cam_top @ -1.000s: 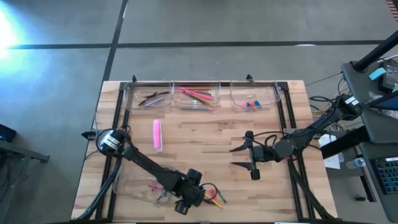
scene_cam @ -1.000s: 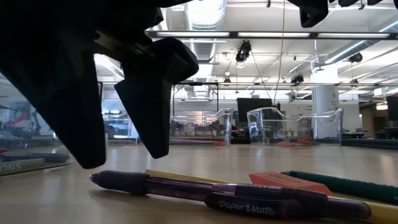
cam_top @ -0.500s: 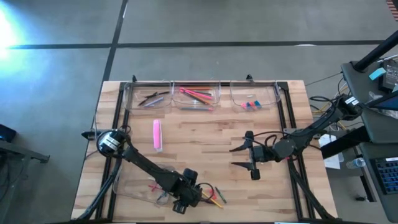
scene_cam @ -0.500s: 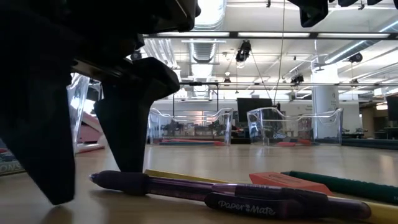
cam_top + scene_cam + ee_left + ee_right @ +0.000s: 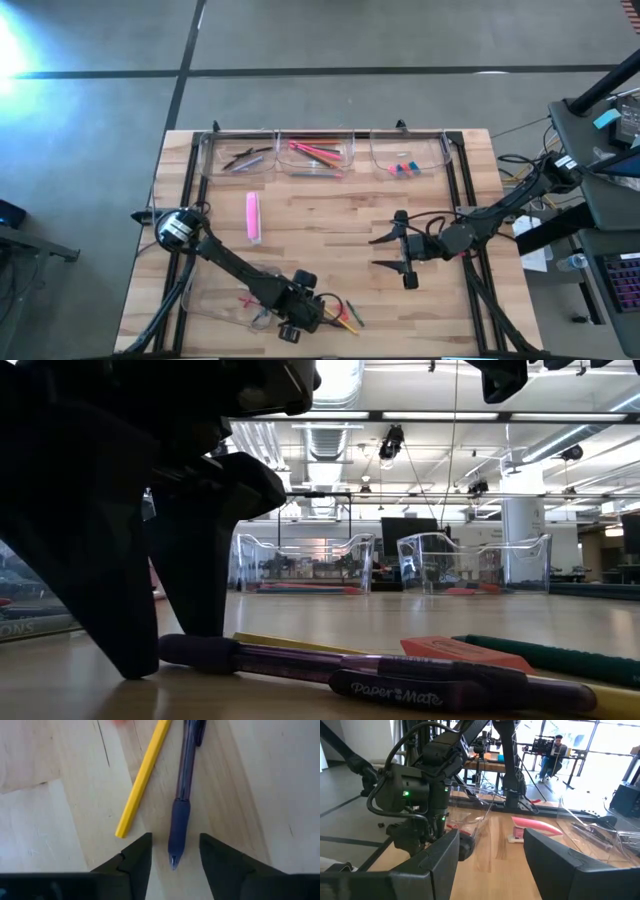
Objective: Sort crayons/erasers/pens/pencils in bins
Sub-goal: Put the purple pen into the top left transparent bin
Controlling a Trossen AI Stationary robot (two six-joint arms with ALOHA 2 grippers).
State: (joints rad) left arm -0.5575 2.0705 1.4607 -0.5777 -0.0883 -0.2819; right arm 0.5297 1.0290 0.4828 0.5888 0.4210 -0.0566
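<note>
Left wrist view — purple pen [image 5: 182, 805] btwn open left hand [image 5: 175, 851] fingers.

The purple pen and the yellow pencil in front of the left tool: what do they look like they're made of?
The purple pen looks like translucent plastic with a darker, matte rubbery grip sleeve near its tip. The yellow pencil looks like painted wood, going by its flat-sided, evenly coated shaft, though solid plastic can't be ruled out. The left tool is open astride the pen's tip.

I see my left gripper [image 5: 175, 851] spread open around the tip of a purple pen [image 5: 183, 800], a yellow pencil [image 5: 143, 777] just beside it on the table [image 5: 55, 830].
</note>
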